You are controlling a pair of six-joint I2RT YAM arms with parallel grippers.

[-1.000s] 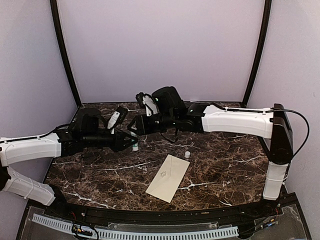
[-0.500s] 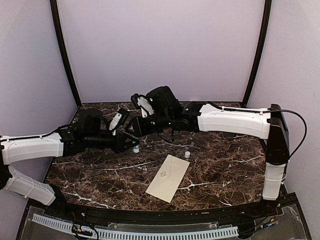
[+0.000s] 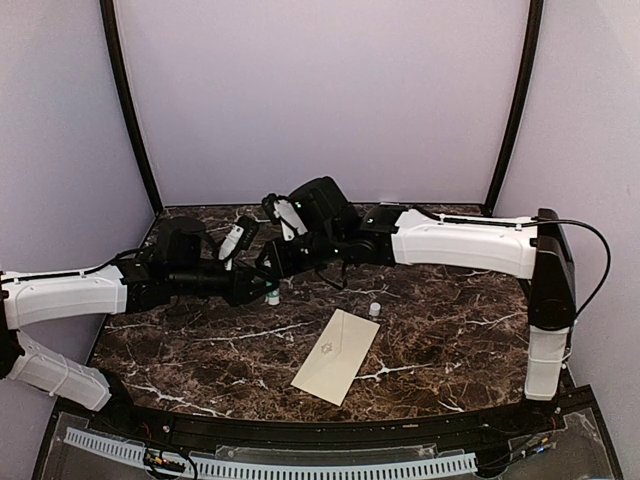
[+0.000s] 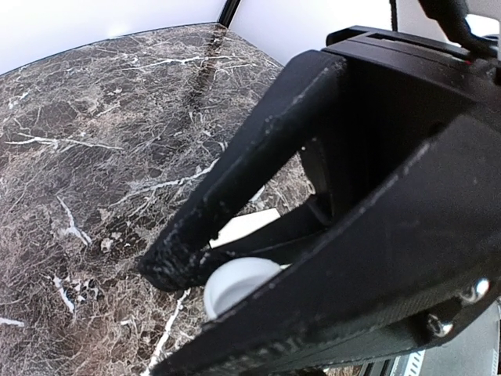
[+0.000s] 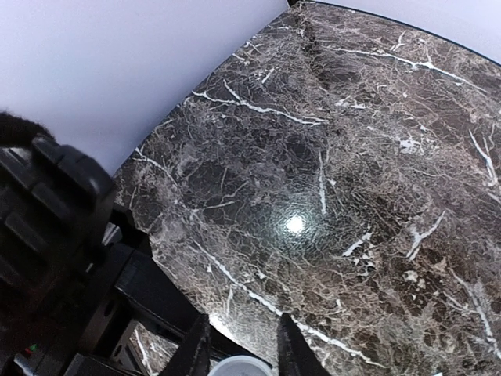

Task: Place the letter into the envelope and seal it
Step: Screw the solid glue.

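Right arm has barely moved since a second ago, and the right gripper (image 3: 274,272) is narrower now. Its fingertips sit either side of the round end of the small white plastic tube (image 4: 239,283), though whether they truly pinch it, I cannot tell. Left gripper (image 3: 258,288) is clamped on that tube's body, steadying it over the dark marble table (image 3: 450,340) so its partner can work the end. I'd judge this is a glue stick being readied for sealing. Little white round cap (image 3: 375,309) rests on the marble at one o'clock of the long cream-yellow paper envelope (image 3: 335,356), which lies flat at six o'clock of the table, untouched and unmoved. No plain whitish paper letter shows anywhere; likely it's tucked inside already
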